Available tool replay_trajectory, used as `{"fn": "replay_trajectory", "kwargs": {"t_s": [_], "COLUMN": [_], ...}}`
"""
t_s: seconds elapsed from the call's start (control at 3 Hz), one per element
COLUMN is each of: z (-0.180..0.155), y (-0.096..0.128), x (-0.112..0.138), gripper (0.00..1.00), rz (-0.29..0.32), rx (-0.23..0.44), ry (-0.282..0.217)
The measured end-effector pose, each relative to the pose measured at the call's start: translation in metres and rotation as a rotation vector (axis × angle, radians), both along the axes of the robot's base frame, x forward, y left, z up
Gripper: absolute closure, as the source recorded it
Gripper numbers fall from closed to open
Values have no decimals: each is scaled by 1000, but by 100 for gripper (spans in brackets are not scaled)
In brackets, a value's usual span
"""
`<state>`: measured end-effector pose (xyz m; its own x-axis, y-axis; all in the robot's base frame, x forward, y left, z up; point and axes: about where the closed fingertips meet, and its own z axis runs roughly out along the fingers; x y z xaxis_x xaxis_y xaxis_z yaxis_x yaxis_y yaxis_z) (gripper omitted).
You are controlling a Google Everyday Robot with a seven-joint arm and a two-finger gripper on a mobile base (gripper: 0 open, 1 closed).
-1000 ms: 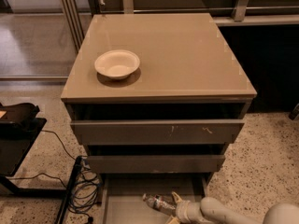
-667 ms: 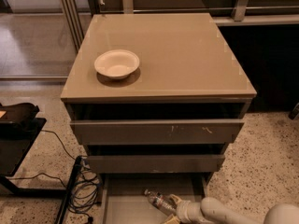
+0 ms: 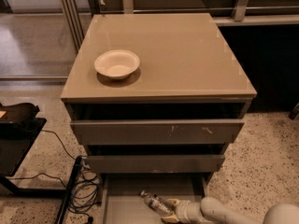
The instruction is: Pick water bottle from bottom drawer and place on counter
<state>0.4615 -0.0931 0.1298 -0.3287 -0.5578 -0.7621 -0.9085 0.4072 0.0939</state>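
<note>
The water bottle (image 3: 153,202) lies on its side on the grey floor of the pulled-out bottom drawer (image 3: 126,209), its white cap pointing back and left. My gripper (image 3: 170,209) reaches in from the lower right on a pale arm and is closing around the bottle's base end, low over the drawer floor. The counter (image 3: 182,55) is the glossy beige top of the cabinet, well above the gripper.
A white bowl (image 3: 117,64) sits on the counter's left side. The two taller drawers (image 3: 159,132) stand slightly open above the bottom drawer and overhang its back. Cables (image 3: 86,190) and a black stand (image 3: 18,139) are on the floor to the left.
The bottle's cap end has shifted slightly back and left in the drawer. The gripper stays at the bottle's base end.
</note>
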Motion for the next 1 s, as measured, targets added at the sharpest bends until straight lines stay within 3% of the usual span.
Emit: {"fn": "replay_trajectory", "kwargs": {"t_s": [0.33, 0.67, 1.0], "z": [0, 6, 35], "y": [0, -5, -25], "x": [0, -1, 1], "gripper": [88, 100, 100], "rz": [0, 1, 11], "rx": [0, -1, 8], "ry": [0, 9, 8]}}
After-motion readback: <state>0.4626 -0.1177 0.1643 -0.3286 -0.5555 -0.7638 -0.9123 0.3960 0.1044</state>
